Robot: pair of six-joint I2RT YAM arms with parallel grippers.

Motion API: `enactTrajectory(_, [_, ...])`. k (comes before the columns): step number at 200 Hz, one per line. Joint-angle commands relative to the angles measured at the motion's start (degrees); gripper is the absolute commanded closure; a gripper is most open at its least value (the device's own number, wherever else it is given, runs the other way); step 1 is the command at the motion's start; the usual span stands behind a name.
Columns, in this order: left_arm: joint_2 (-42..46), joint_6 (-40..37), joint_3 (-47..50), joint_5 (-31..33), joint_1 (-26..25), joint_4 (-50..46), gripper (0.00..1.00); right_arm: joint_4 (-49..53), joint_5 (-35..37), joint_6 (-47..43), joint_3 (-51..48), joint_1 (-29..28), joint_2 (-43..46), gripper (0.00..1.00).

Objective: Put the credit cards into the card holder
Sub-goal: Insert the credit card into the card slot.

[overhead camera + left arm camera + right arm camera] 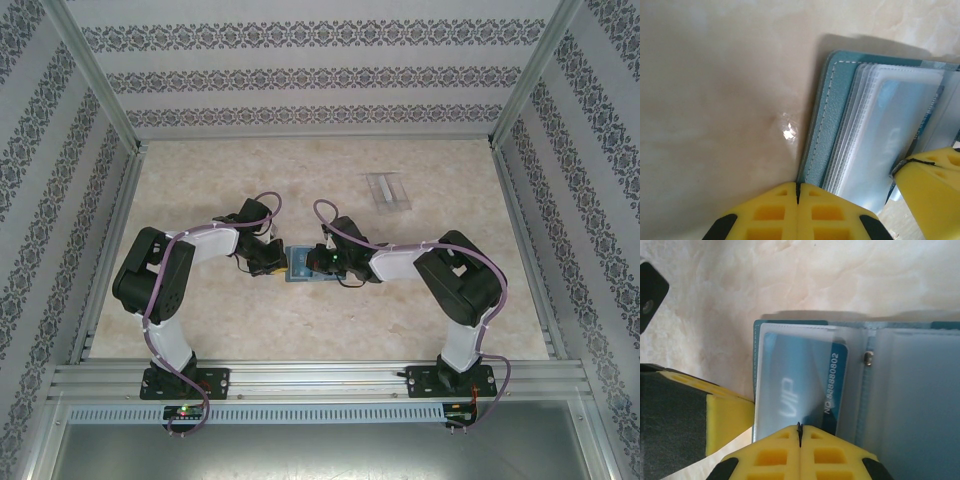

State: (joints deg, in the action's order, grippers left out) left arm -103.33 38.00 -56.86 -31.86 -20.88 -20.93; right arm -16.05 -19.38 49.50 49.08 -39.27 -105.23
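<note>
Insertion underway: card (800, 385) sleeved in holder (910, 390), frame centre; left gripper (797, 200) and right gripper (799, 437) jaws pressed together; next, probably nudge it home.

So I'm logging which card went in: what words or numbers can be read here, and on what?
"VIP": on the blue card inside a clear sleeve of the card holder.
"NO.88880802": along the same card's edge, digits slightly hazy through the plastic.
Left wrist view: faint print under the stacked sleeves, too blurred to read.
</note>
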Motion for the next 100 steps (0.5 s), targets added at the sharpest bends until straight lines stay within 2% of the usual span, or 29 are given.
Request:
enactTrajectory(1, [-0.2,-0.2,1.0,-0.1,-0.7,-0.8,0.94,-0.8,-0.5,-0.5,0.6,-0.3,1.2,1.0])
enactTrajectory(52, [1.3,-0.6,1.1,0.6,-0.7,-1.5,0.92,7.0,4.7,-5.1,-0.3,1.8,8.2,0.82])
enactTrajectory(64, [1.1,-0.7,0.8,0.4,-0.6,-1.6,0.92,8.3,5.3,-5.4,-0.1,2.0,8.3,0.77])
enactTrajectory(100, [0.7,-0.5,0.9,0.1,-0.7,-1.0,0.92,7.6,4.3,-3.2,0.1,1.1,4.9,0.73])
